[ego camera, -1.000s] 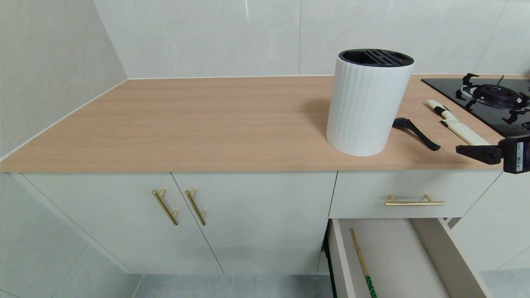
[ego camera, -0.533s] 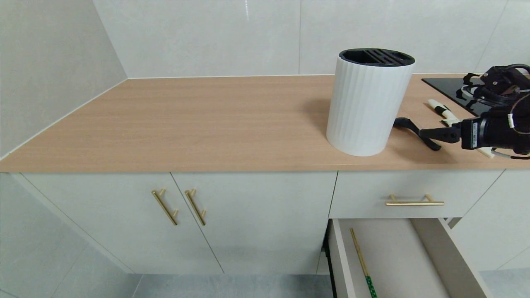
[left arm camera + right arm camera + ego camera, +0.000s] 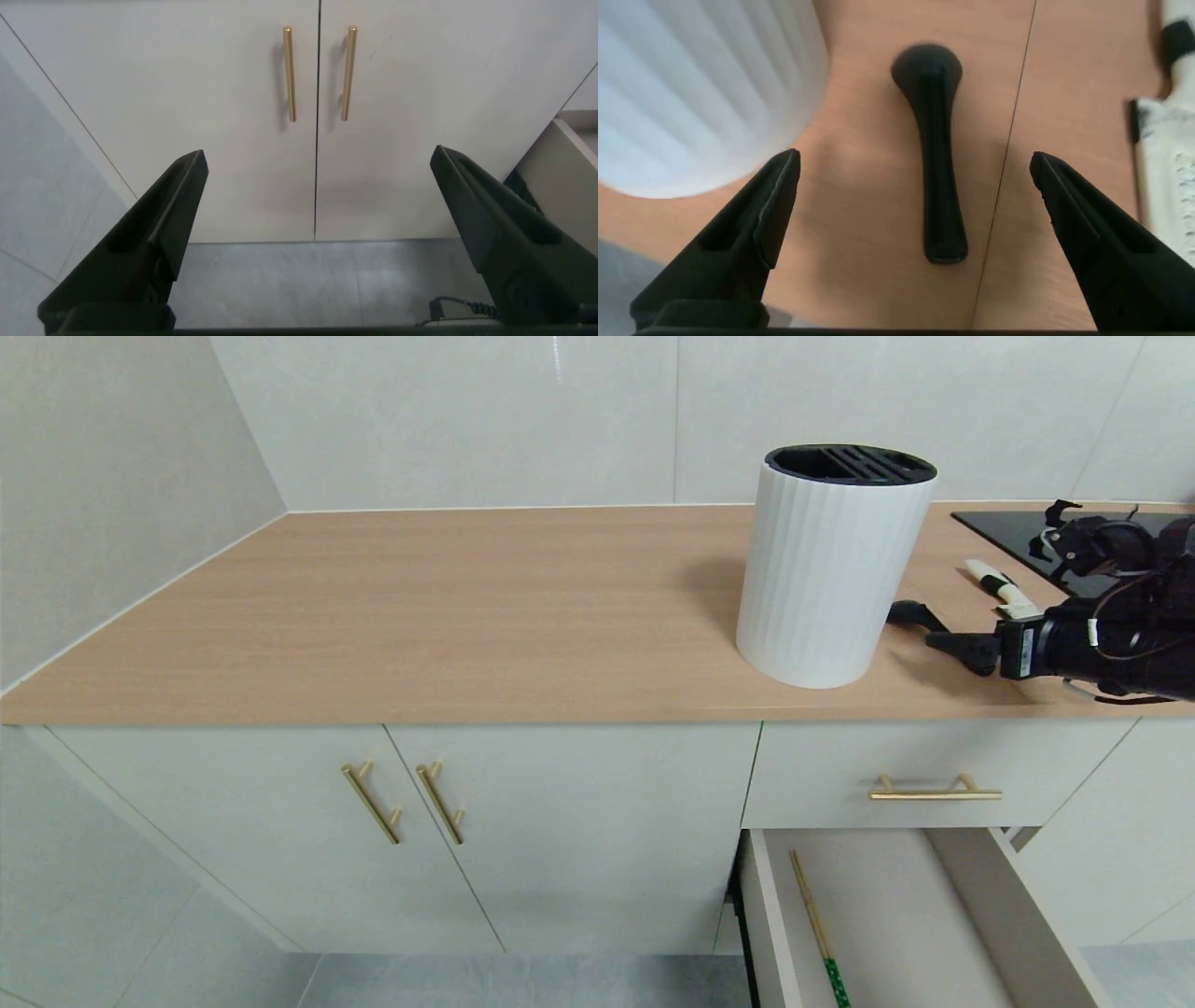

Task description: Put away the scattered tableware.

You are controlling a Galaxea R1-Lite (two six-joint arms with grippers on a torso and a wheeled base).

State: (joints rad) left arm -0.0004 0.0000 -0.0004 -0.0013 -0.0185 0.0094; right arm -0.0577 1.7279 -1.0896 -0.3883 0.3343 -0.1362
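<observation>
Step in hand, as you'd judge it: picking up the black utensil (image 3: 938, 215). The right gripper (image 3: 913, 163) hangs above it with jaws wide apart and nothing held, and the utensil lies on the counter (image 3: 467, 616) right under the gap, its length crossing the closing line. That alignment looks good, so drop straight down. Mind the white holder (image 3: 831, 569), which is just beside one finger; keep that finger off its wall. The knife (image 3: 1167, 177) lies near the other finger, apart from the utensil, so don't sweep it. Pinch the slim middle of the handle, not the bulbous end. It sits flat and low, so the tips likely need to reach almost to the surface.

The left gripper (image 3: 320, 154) is also spread and empty, facing the cabinet doors (image 3: 215, 140).

Materials:
- Counter: wood-grain, flat, matte.
- Open drawer (image 3: 896, 915), below the right gripper: pale, smooth floor, with thin chopsticks (image 3: 812, 915) inside.
- Holder: tall ribbed white cylinder with a black slotted top.
- Knife: pale handle with a dark band, probably slick.
- Utensil: matte black, rounded head tapering into a narrow stem, likely plastic and light.
</observation>
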